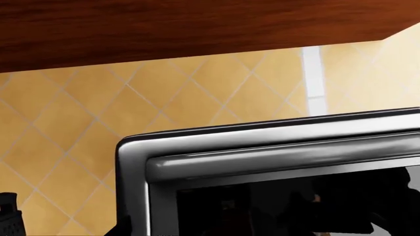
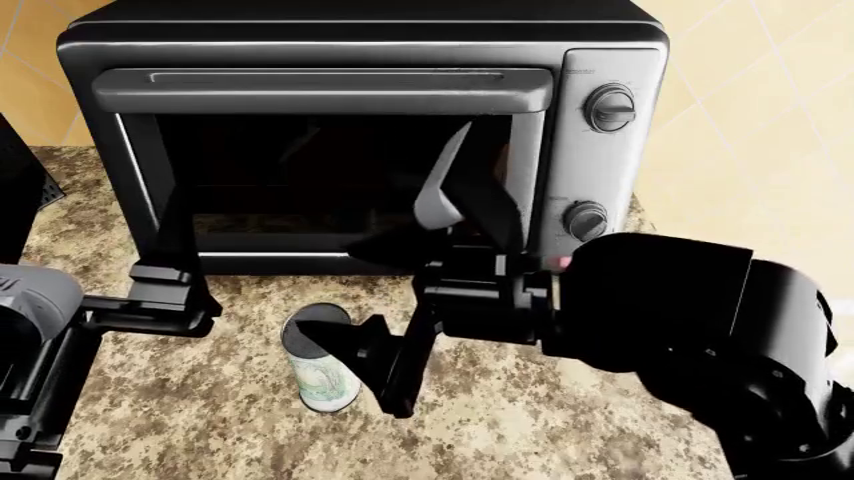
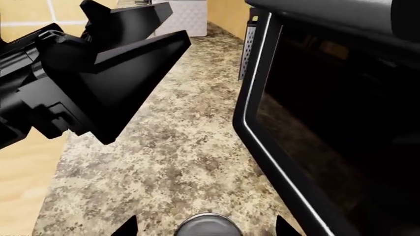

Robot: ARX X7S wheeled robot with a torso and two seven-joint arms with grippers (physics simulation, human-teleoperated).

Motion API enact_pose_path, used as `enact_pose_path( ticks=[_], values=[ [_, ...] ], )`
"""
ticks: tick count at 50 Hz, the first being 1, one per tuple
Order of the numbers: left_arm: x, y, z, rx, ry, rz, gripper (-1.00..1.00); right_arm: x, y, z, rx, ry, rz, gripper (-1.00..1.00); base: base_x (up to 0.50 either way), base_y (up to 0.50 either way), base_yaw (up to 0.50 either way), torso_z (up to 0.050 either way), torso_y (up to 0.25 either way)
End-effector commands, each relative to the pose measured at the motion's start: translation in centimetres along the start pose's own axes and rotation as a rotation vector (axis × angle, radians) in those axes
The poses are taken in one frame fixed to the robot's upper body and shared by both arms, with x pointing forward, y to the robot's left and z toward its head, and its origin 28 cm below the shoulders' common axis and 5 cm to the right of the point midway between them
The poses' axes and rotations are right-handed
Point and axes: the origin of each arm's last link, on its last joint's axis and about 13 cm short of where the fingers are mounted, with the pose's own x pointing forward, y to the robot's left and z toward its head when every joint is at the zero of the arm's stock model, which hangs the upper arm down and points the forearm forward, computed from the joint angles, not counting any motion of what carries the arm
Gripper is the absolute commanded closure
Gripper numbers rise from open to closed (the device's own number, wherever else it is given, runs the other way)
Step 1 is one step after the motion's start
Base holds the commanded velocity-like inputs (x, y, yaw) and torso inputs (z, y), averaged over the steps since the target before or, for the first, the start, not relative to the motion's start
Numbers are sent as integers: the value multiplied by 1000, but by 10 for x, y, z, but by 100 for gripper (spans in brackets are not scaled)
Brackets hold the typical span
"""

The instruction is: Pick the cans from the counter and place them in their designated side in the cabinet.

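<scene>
The slim can (image 2: pixel 320 372), with a grey top and pale green label, stands upright on the speckled counter (image 2: pixel 534 430) in front of the oven. My right gripper (image 2: pixel 367 300) is open and reaches in from the right. In the right wrist view the can's lid (image 3: pixel 208 225) lies between its fingertips (image 3: pixel 128 229), untouched. My left gripper (image 2: pixel 174 255) hovers left of the can, close to the oven door, and looks open and empty. It also shows in the right wrist view (image 3: pixel 131 54). The yellow-lidded tin is out of view. The wooden cabinet underside (image 1: pixel 164 29) shows above the oven.
A black and silver toaster oven (image 2: pixel 347 120) with two knobs fills the back of the counter, its door shut. A dark object (image 2: pixel 20 190) stands at the far left. A white item (image 3: pixel 187 17) sits at the counter's far end. Yellow tiled wall (image 1: pixel 78 128) lies behind.
</scene>
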Motion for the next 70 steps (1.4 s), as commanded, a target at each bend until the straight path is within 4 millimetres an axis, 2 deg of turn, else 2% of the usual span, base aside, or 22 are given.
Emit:
enact_pose_path(
  ticks=[1, 49, 70],
  values=[
    [0, 1, -1, -1, 1, 2, -100, 4, -2, -6, 4, 29, -7, -100, 0, 0, 0, 0, 0],
    [0, -1, -5, -6, 8, -1, -100, 20, -1, -31, 53, 100, 30, -100, 0, 0, 0, 0, 0],
    [2, -2, -7, -10, 14, -6, -100, 29, -8, -47, 66, 88, 9, -100, 0, 0, 0, 0, 0]
  ],
)
